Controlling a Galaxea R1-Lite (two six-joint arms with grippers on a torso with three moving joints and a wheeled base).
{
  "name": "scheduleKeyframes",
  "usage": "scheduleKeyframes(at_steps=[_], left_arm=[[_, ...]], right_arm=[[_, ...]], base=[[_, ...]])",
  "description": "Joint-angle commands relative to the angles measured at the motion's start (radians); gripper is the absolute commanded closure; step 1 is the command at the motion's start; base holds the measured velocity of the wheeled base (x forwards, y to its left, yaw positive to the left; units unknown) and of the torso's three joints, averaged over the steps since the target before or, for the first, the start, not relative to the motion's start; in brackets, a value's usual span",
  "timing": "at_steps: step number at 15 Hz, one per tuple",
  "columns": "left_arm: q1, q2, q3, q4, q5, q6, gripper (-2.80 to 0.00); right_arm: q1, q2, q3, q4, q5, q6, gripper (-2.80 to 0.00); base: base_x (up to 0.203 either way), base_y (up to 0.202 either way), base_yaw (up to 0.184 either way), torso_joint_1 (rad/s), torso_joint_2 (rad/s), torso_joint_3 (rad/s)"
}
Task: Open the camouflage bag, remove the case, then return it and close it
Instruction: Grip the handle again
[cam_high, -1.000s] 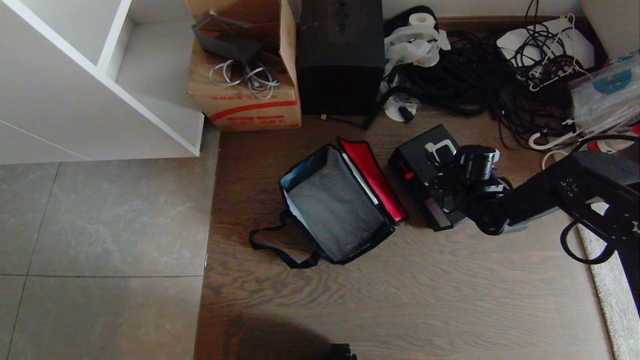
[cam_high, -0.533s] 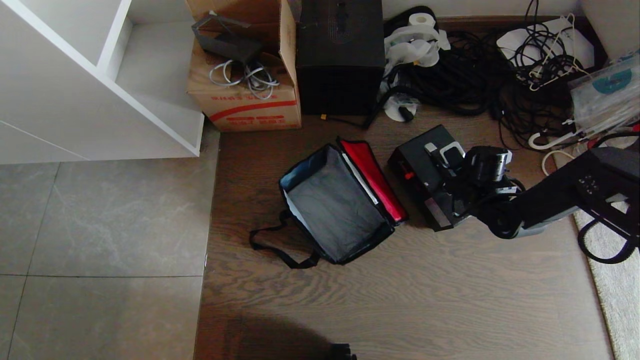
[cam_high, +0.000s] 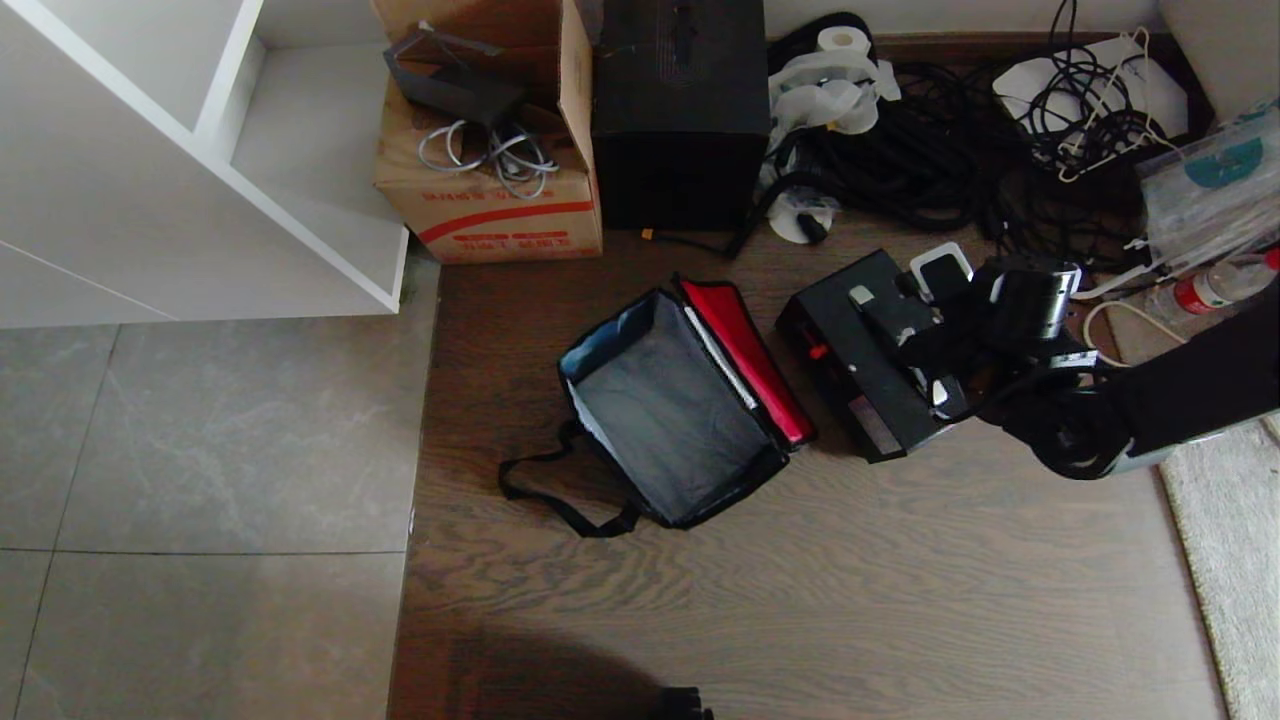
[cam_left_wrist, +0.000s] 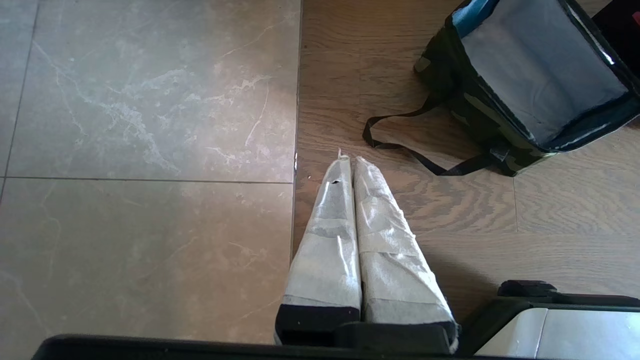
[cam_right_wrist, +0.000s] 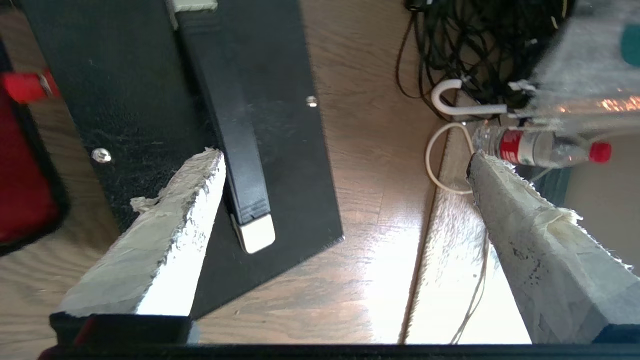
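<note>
The camouflage bag (cam_high: 670, 415) lies open on the wood floor, its red lid lining (cam_high: 745, 355) folded back and its grey inside bare; the left wrist view also shows the bag (cam_left_wrist: 480, 115). Just right of it the black case (cam_high: 850, 350) lies flat on the floor, seen too as the case (cam_right_wrist: 140, 100) with its handle (cam_right_wrist: 230, 130) and red latch (cam_right_wrist: 25, 85). My right gripper (cam_high: 925, 330) hovers over the case's right end. That right gripper (cam_right_wrist: 345, 162) is open wide and holds nothing. My left gripper (cam_left_wrist: 350, 160) is parked low and shut, with nothing in it.
A tall black box (cam_high: 680, 110) and a red-striped cardboard box (cam_high: 490, 150) stand behind the bag. Tangled black cables (cam_high: 1000, 140) fill the back right. A plastic bottle (cam_right_wrist: 540, 147) and a pale rug (cam_high: 1225, 560) lie to the right. White shelving (cam_high: 200, 160) stands at the left.
My right arm has drawn back to the right and a little farther from me, off the middle of the case. The case and bag have not moved.
</note>
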Motion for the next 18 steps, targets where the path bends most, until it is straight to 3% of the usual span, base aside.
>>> scheduleKeyframes(at_steps=[1, 6, 12, 18], left_arm=[[0.0, 0.0, 0.009, -0.001, 0.0, 0.0, 0.0], [0.0, 0.001, 0.009, -0.001, 0.0, 0.0, 0.0], [0.0, 0.001, 0.009, -0.001, 0.0, -0.001, 0.0], [0.0, 0.001, 0.009, -0.001, 0.0, 0.0, 0.0]], right_arm=[[0.007, -0.074, 0.032, -0.002, -0.003, 0.017, -2.8], [0.006, -0.121, 0.062, 0.033, 0.03, 0.016, -2.8], [0.008, -0.066, 0.093, -0.035, 0.045, 0.035, -2.8], [0.012, 0.056, -0.057, -0.018, 0.037, -0.002, -2.8]], base=[[0.0, 0.0, 0.0, 0.0, 0.0, 0.0], [0.0, 0.0, 0.0, 0.0, 0.0, 0.0], [0.0, 0.0, 0.0, 0.0, 0.0, 0.0], [0.0, 0.0, 0.0, 0.0, 0.0, 0.0]])
